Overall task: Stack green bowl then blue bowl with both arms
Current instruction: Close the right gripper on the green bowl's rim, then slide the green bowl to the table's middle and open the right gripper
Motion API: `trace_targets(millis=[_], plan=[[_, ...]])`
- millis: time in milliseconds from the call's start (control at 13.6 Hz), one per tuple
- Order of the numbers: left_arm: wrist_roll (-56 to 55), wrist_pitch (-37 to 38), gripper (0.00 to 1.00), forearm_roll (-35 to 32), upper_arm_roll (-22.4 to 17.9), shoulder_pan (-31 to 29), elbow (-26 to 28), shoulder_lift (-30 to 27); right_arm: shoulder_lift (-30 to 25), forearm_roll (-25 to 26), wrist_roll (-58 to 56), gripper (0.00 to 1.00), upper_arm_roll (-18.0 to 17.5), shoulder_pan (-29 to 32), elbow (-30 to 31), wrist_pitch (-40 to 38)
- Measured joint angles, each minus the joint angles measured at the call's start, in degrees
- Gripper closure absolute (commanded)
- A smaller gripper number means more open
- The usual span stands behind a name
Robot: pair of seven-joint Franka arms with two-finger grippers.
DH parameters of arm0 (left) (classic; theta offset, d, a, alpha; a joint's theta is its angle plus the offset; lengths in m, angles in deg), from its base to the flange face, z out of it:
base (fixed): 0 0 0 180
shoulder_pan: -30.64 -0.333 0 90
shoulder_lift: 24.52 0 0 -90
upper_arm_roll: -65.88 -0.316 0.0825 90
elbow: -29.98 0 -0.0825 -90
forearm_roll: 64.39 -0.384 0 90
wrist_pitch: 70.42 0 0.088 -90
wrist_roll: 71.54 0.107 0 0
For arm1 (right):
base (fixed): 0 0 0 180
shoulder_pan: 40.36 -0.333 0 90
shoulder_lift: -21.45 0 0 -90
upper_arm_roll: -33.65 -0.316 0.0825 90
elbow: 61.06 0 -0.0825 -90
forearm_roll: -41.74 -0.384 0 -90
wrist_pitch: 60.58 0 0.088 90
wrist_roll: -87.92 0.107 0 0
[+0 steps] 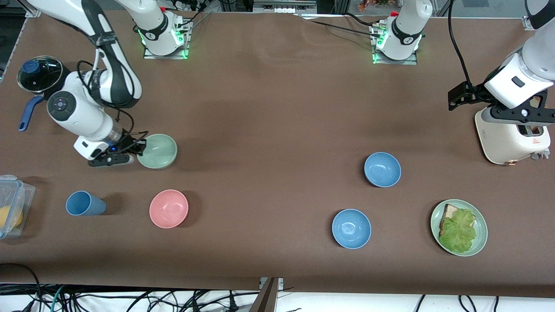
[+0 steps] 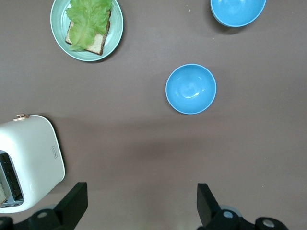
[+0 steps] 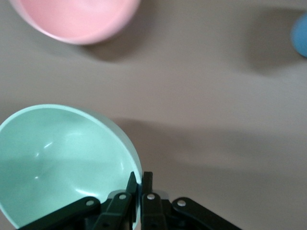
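Note:
The pale green bowl [image 1: 159, 151] is toward the right arm's end of the table, tilted. My right gripper [image 1: 139, 149] is shut on its rim, one finger inside and one outside [image 3: 140, 179]; the bowl [image 3: 62, 158] casts a shadow on the cloth. The duller blue bowl [image 1: 382, 169] sits toward the left arm's end and also shows in the left wrist view [image 2: 191, 88]. My left gripper [image 1: 522, 115] is up in the air by the white toaster [image 1: 511, 138], open and empty [image 2: 141, 206].
A brighter blue bowl [image 1: 351, 228] sits nearer the front camera than the duller one. Nearby are a green plate with bread and lettuce [image 1: 480, 242], a pink bowl [image 1: 168, 208], a blue cup [image 1: 84, 203], a lidded pot [image 1: 39, 76] and a clear box [image 1: 13, 203].

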Motion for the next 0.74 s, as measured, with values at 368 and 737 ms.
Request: trace_targets(millis=[368, 737], plan=[[0.0, 0.0, 0.0, 0.0, 0.0, 0.0, 0.0, 0.0, 7.0, -2.5, 21.5, 1.0, -4.9, -12.0, -10.7, -0.6], [0.0, 0.0, 0.0, 0.0, 0.0, 0.0, 0.0, 0.0, 19.6, -2.5, 41.4, 1.0, -5.1, -25.9, -24.6, -0.6]])
